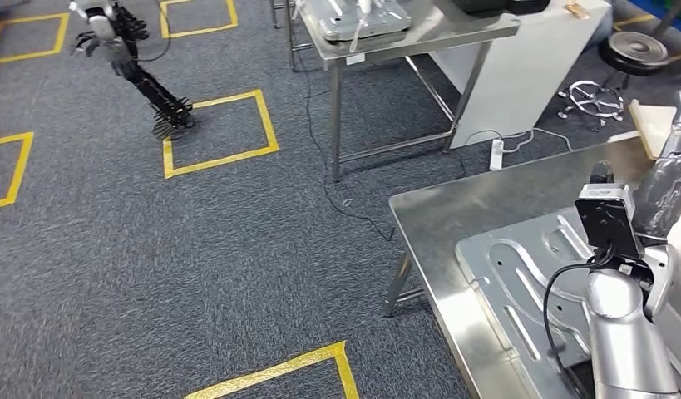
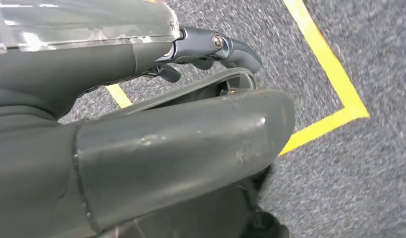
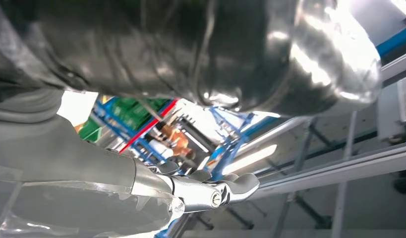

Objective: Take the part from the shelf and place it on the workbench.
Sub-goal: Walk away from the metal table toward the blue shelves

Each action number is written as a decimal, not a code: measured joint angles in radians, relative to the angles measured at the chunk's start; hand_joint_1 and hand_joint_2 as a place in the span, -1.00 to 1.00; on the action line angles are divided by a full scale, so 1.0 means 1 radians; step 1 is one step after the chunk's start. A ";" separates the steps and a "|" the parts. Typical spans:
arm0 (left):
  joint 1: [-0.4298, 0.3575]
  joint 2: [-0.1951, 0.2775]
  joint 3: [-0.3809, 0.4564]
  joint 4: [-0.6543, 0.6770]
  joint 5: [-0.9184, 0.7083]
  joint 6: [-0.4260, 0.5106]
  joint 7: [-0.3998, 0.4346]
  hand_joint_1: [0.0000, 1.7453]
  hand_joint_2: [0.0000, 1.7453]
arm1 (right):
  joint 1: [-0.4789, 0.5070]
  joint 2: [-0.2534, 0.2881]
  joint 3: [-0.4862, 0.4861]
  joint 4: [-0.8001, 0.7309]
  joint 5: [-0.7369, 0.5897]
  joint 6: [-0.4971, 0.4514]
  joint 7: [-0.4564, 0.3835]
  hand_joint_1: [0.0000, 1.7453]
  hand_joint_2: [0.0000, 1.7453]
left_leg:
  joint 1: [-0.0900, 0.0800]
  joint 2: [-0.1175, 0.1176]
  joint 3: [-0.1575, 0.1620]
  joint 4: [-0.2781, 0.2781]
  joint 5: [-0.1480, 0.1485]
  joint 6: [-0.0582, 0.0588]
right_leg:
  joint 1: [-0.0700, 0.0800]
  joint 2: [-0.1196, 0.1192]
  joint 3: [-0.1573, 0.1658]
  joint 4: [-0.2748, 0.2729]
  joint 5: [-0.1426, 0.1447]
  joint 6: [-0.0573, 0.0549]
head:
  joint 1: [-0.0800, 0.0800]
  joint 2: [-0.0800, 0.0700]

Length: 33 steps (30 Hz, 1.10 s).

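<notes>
Right hand [image 3: 210,191]: raised well above the part, pointing upward, fingers seen only partly; its grasp cannot be judged.
Left hand [image 1: 100,37]: raised over the carpet, fingers spread, holding nothing.
Part [image 1: 520,266]: one stamped metal panel, flat on the desk [image 1: 453,208].
Floor squares [image 1: 220,133]: five yellow outlines.

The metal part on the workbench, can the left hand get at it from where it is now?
Probably not. The left hand hangs out over the carpet by the yellow floor squares, far from the metal part on the workbench; open floor lies between them. The right arm is already over it.
</notes>
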 joint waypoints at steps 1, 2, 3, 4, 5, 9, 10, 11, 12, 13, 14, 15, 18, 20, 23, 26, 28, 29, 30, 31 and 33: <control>-0.001 0.000 0.000 0.000 0.000 0.000 -0.001 -1.00 -1.00 | -0.002 0.000 0.000 0.000 0.000 0.000 0.000 -1.00 -1.00 | -0.004 0.005 0.007 -0.017 0.000 0.007 | 0.002 -0.009 0.001 0.002 -0.002 0.005 | 0.001 0.000; -0.002 0.000 0.000 0.000 0.000 0.000 -0.001 -1.00 -1.00 | -0.004 0.000 0.001 0.000 0.000 0.000 0.000 -1.00 -1.00 | -0.007 -0.003 0.006 -0.018 0.000 0.014 | 0.004 -0.018 0.002 0.001 -0.003 0.011 | 0.001 0.000; -0.001 0.000 0.000 0.000 0.000 0.000 -0.002 -1.00 -1.00 | -0.006 0.000 0.002 0.000 0.000 0.000 0.000 -1.00 -1.00 | -0.008 -0.015 0.006 -0.021 0.003 0.021 | 0.003 -0.027 0.005 -0.001 -0.003 0.016 | 0.002 0.000; 0.000 0.000 0.000 0.000 0.000 0.000 -0.003 -1.00 -1.00 | -0.008 0.000 0.003 0.000 0.001 0.000 0.001 -1.00 -1.00 | -0.007 -0.026 0.007 -0.026 0.006 0.028 | 0.000 -0.022 0.007 0.001 -0.008 0.022 | 0.002 0.000; 0.000 0.000 0.000 0.000 0.001 0.000 -0.003 -1.00 -1.00 | -0.010 0.000 0.004 0.000 0.001 0.000 0.001 -1.00 -1.00 | -0.005 -0.036 0.009 -0.032 0.010 0.035 | -0.003 -0.004 0.003 0.013 -0.020 0.027 | 0.002 0.000; -0.004 0.000 0.000 0.000 0.000 0.002 -0.005 -1.00 -1.00 | -0.009 -0.001 0.006 0.001 0.001 0.000 0.001 -1.00 -1.00 | -0.001 -0.076 0.011 -0.040 0.020 0.048 | -0.007 0.087 -0.089 0.209 -0.122 0.034 | 0.003 0.000; -0.004 0.000 0.000 0.000 0.000 0.002 -0.005 -1.00 -1.00 | -0.007 -0.001 0.006 0.002 0.001 0.000 0.001 -1.00 -1.00 | -0.001 -0.088 0.011 -0.039 0.020 0.049 | -0.008 0.092 -0.105 0.238 -0.125 0.035 | 0.003 0.000; -0.004 0.000 0.000 0.000 0.000 0.002 -0.005 -1.00 -1.00 | -0.005 -0.001 0.006 0.003 0.001 0.000 0.001 -1.00 -1.00 | -0.002 -0.101 0.011 -0.038 0.020 0.049 | -0.008 0.094 -0.106 0.235 -0.109 0.035 | 0.003 0.000; -0.003 0.000 0.000 0.000 0.000 0.002 -0.005 -1.00 -1.00 | -0.006 -0.001 0.006 0.003 0.001 0.000 0.001 -1.00 -1.00 | -0.002 -0.115 0.011 -0.037 0.020 0.049 | -0.009 0.098 -0.090 0.196 -0.077 0.035 | 0.003 0.000; -0.003 0.000 0.000 0.000 0.000 0.002 -0.005 -1.00 -1.00 | -0.006 -0.001 0.006 0.003 0.001 0.000 0.001 -1.00 -1.00 | -0.001 -0.128 0.011 -0.035 0.020 0.047 | -0.010 0.109 -0.063 0.137 -0.041 0.033 | 0.003 0.000; -0.004 0.000 0.000 0.000 0.000 0.002 -0.005 -1.00 -1.00 | -0.008 -0.001 0.006 0.003 0.001 0.000 0.001 -1.00 -1.00 | -0.002 -0.140 0.010 -0.033 0.020 0.044 | -0.012 0.134 -0.037 0.079 -0.016 0.030 | 0.003 0.000; -0.005 -0.001 0.000 0.000 0.000 0.002 -0.005 -1.00 -1.00 | -0.008 -0.001 0.006 0.003 0.001 0.000 0.001 -1.00 -1.00 | -0.002 -0.152 0.006 -0.031 0.022 0.040 | -0.014 0.157 -0.017 0.033 -0.001 0.027 | 0.003 0.000; -0.006 -0.001 0.000 0.000 0.000 0.002 -0.005 -1.00 -1.00 | -0.008 -0.001 0.006 0.002 0.001 0.000 0.001 -1.00 -1.00 | 0.002 -0.187 -0.008 -0.032 0.031 0.020 | -0.012 0.169 -0.005 -0.003 0.002 0.018 | 0.003 0.000; -0.003 0.000 0.000 0.000 0.000 0.002 -0.005 -1.00 -1.00 | -0.010 0.000 0.006 0.002 0.001 0.000 0.001 -1.00 -1.00 | 0.001 -0.171 -0.016 -0.022 0.024 0.008 | -0.014 0.141 0.000 -0.012 0.008 0.007 | 0.002 0.000; -0.004 0.000 0.000 0.000 0.000 0.002 -0.005 -1.00 -1.00 | -0.012 0.001 0.007 0.000 0.001 0.000 0.001 -1.00 -1.00 | 0.000 -0.082 -0.079 0.114 -0.056 -0.005 | -0.013 0.097 0.004 -0.018 0.010 -0.008 | -0.001 0.000; -0.004 0.000 0.000 0.000 0.000 0.002 -0.005 -1.00 -1.00 | -0.012 0.001 0.007 0.000 0.003 0.000 0.001 -1.00 -1.00 | 0.005 -0.057 -0.136 0.239 -0.094 -0.010 | -0.010 0.050 0.005 -0.014 0.005 -0.011 | -0.001 0.000; -0.003 0.000 0.000 0.000 0.000 0.003 -0.005 -1.00 -1.00 | -0.013 0.001 0.007 0.000 0.005 0.001 0.001 -1.00 -1.00 | 0.006 -0.042 -0.090 0.156 -0.040 -0.009 | -0.010 0.022 0.007 -0.009 -0.001 -0.007 | -0.001 0.000; -0.004 0.000 0.000 0.000 0.000 0.003 -0.005 -1.00 -1.00 | -0.014 0.001 0.007 0.000 0.005 0.001 0.001 -1.00 -1.00 | 0.004 -0.020 -0.055 0.090 -0.016 -0.007 | -0.008 0.010 0.009 -0.006 -0.006 -0.003 | -0.001 0.000; -0.005 0.001 0.000 0.000 0.000 0.003 -0.005 -1.00 -1.00 | -0.015 0.001 0.007 0.000 0.006 0.001 0.002 -1.00 -1.00 | 0.000 -0.001 -0.026 0.034 0.001 -0.001 | -0.005 -0.002 0.010 -0.002 -0.011 0.002 | -0.001 0.000; -0.005 0.001 0.000 0.000 0.000 0.003 -0.005 -1.00 -1.00 | -0.016 0.001 0.007 0.000 0.006 0.001 0.002 -1.00 -1.00 | -0.004 0.013 -0.010 0.001 0.006 0.005 | -0.002 -0.012 0.012 0.000 -0.014 0.007 | -0.001 0.000; -0.005 0.001 0.000 0.000 0.000 0.003 -0.006 -1.00 -1.00 | -0.018 0.001 0.008 0.000 0.009 0.001 0.002 -1.00 -1.00 | -0.009 0.005 -0.007 -0.013 0.004 0.019 | 0.003 -0.034 0.017 -0.001 -0.019 0.017 | 0.000 0.000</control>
